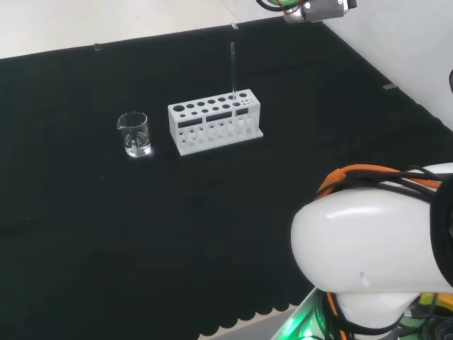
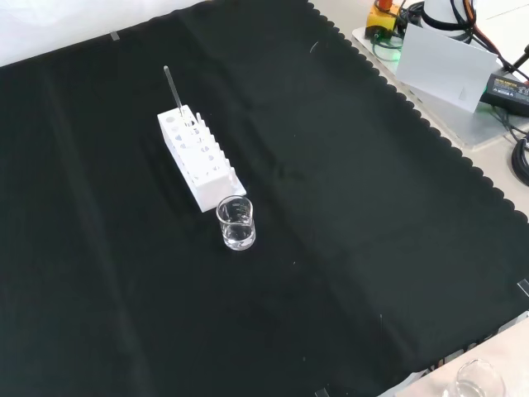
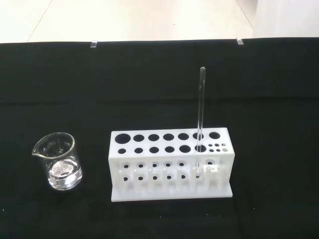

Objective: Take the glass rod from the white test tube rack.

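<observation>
- My hand: its state I cannot tell.
- Rod (image 3: 200,112) stands upright in a hole of the rack (image 3: 169,164), near one end.
- Rack sits mid-cloth (image 1: 141,234), toward the far edge in head view.
- Beaker (image 3: 59,161) just beside the rack's other end, apart from it.
</observation>
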You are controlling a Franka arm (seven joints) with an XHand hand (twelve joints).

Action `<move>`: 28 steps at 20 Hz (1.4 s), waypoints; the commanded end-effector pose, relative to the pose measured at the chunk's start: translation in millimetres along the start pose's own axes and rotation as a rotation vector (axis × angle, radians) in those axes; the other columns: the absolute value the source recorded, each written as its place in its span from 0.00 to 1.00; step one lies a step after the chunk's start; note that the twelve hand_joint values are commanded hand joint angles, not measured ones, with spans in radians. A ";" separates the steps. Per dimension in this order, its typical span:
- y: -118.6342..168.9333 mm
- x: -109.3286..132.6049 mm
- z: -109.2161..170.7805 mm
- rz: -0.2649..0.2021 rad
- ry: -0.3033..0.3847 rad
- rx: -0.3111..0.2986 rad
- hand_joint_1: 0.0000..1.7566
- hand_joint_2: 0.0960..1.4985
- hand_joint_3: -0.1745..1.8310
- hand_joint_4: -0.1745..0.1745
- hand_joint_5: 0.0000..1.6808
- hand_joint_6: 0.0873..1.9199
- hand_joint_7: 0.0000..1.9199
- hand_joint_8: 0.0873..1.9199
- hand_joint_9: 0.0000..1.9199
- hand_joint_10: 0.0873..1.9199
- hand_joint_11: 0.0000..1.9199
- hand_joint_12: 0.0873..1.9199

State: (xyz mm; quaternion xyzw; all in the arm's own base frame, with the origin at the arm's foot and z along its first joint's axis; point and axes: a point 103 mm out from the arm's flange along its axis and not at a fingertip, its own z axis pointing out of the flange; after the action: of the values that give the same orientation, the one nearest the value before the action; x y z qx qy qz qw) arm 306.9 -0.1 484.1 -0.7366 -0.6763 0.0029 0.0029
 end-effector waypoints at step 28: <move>44.6 -6.9 43.6 -0.043 0.057 0.033 0.29 0.61 0.31 0.34 0.03 0.00 0.00 0.18 0.00 0.26 0.00 0.49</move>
State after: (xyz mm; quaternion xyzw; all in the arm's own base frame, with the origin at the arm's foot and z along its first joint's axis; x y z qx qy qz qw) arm 325.9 -2.9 453.6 -0.7263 -0.6870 0.0003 0.0233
